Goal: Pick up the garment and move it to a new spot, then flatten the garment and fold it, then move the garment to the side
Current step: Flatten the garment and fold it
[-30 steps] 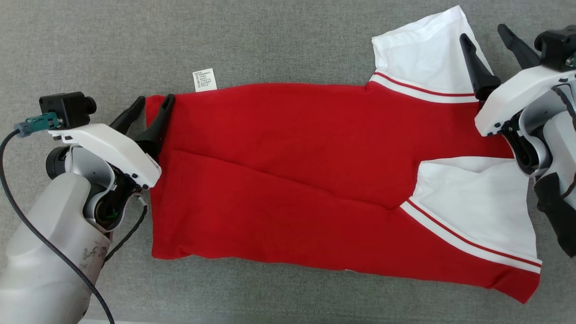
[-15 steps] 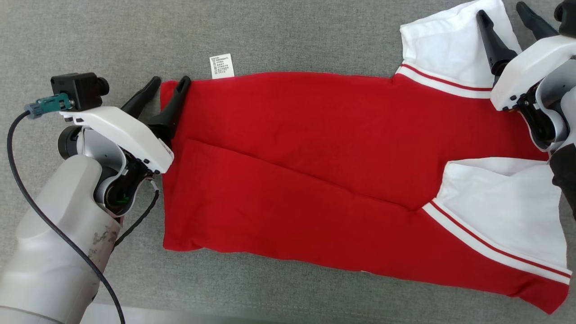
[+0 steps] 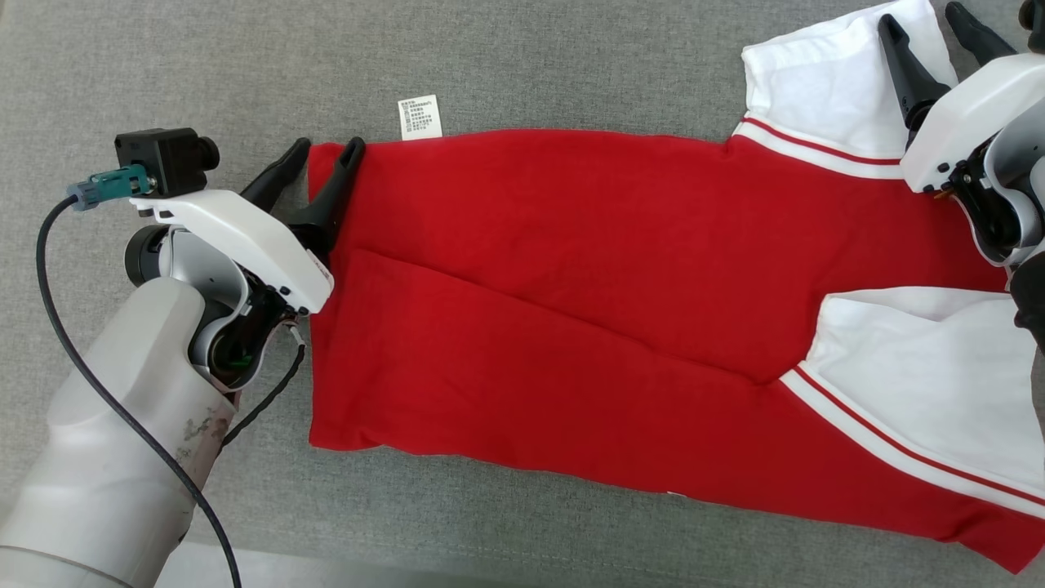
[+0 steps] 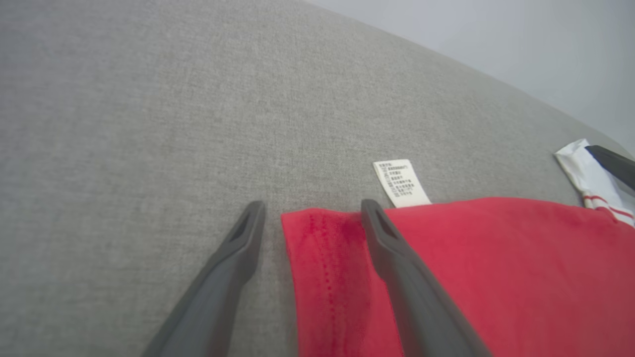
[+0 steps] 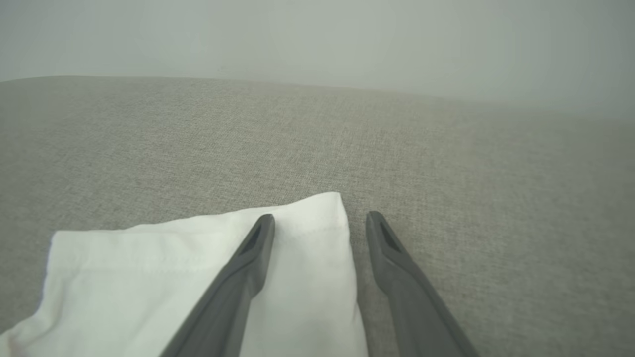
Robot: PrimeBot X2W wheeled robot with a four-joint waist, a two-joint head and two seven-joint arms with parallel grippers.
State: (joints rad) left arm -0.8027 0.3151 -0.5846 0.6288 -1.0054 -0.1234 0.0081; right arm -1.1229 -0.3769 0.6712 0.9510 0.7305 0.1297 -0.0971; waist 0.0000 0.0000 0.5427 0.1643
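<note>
Nearest, at the lower left of the head view, the pale left forearm [image 3: 114, 457] rises from the table's [image 3: 204, 73] front edge, with a black cable [image 3: 49, 269] looping beside it over the grey cloth top. The shirt [image 3: 571, 286] lies flat across the table. Its red body is folded along its length, so a slanting crease runs from the left end towards the nearer white sleeve [image 3: 922, 376], which spreads out at the right with a thin red stripe along its seam. The left jaws are released. Their two dark fingers [image 3: 339, 184] stand apart around the far left corner of the red cloth, one over the shirt and the other over bare table. In the left wrist view the stitched hem corner sits in the gap between them, and whether either finger [image 4: 397, 258] presses the cloth cannot be told. Just beyond that corner a small white label [image 3: 420, 117] sticks out from the shirt's far edge onto the table. Farthest, at the upper right, the second white sleeve [image 3: 816, 82] points away. The right jaws are also released around its outer corner, one finger [image 5: 243, 277] over the white cloth and the other over the table. A pale wall [image 5: 317, 34] lies behind the table.
</note>
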